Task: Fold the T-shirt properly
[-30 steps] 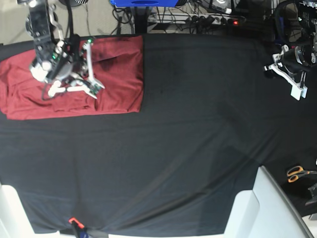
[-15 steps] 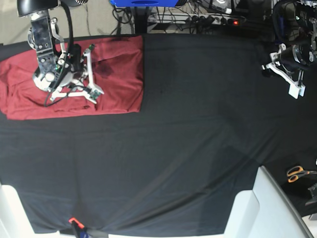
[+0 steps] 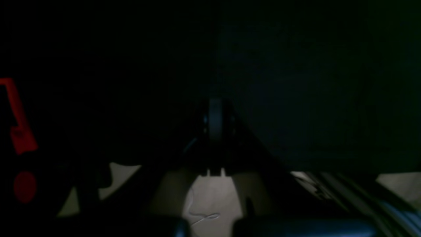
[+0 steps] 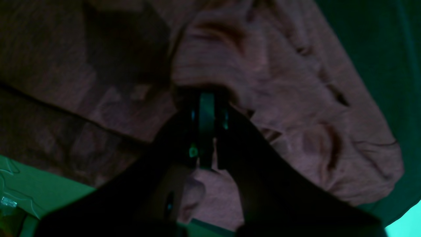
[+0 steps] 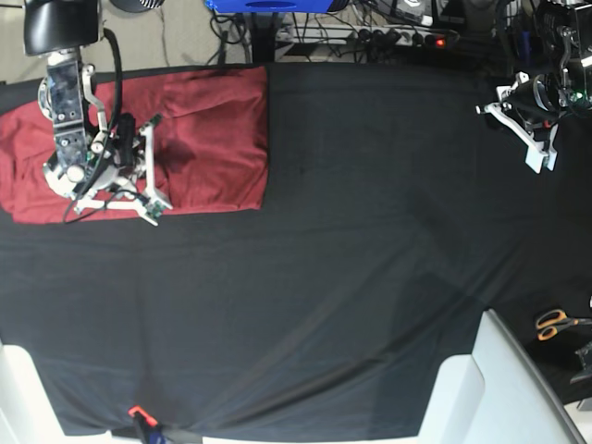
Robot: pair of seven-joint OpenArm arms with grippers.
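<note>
The T-shirt point(image 5: 217, 148) lies as a flat brick-red rectangle at the far left corner of the black cloth point(image 5: 351, 240). Its left part is rumpled. My right gripper point(image 5: 157, 211) is shut low over the shirt's near edge. In the right wrist view the shut right gripper point(image 4: 205, 95) points at a bunched fold of the T-shirt point(image 4: 296, 108), and I see no cloth between its fingers. My left gripper point(image 5: 538, 165) is shut over the cloth's far right edge, well away from the shirt. The left wrist view is very dark, with the left gripper point(image 3: 215, 110) shut and empty.
Orange-handled scissors point(image 5: 555, 322) lie off the cloth at the right. A white panel point(image 5: 490, 388) stands at the near right and another white piece point(image 5: 18, 388) at the near left. Cables and a power strip point(image 5: 407, 37) run behind the table. A red shape point(image 3: 16, 131) shows at the left.
My right arm has moved left and toward the near edge of the shirt, still shut. The left gripper has shifted slightly toward the far side at the far right. The shirt's outline has stayed put.
</note>
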